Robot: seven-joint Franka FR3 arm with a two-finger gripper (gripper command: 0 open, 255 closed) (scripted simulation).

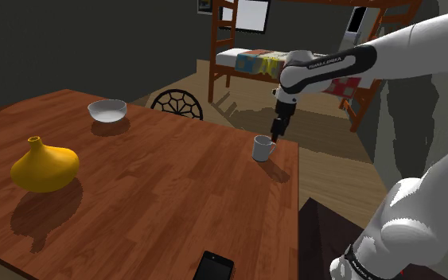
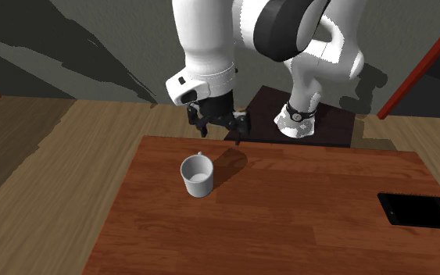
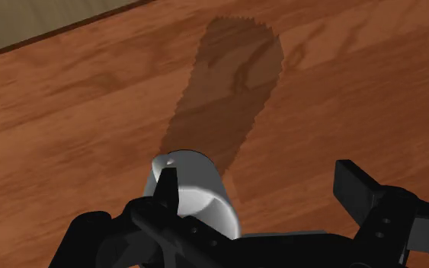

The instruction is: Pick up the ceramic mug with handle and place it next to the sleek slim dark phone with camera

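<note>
A pale grey mug (image 1: 261, 149) stands upright near the wooden table's edge, its small handle turned toward the arm. My black gripper (image 1: 279, 132) hangs just above and beside it, open. In the second exterior view the gripper (image 2: 218, 134) hovers behind the mug (image 2: 198, 175), fingers apart and holding nothing. In the wrist view one fingertip (image 3: 167, 189) overlaps the mug (image 3: 201, 199), which sits off to that finger's side of the gripper (image 3: 260, 190), not centred between the fingers. The dark phone (image 1: 214, 266) lies flat at the table's near edge, also at the second exterior view's right (image 2: 419, 211).
A yellow gourd-shaped vase (image 1: 44, 167) and a white bowl (image 1: 107, 110) stand on the table (image 1: 158, 191) toward the shoulder view's left. A round-backed chair (image 1: 177, 103) is at the far edge. A bunk bed (image 1: 250, 60) stands beyond.
</note>
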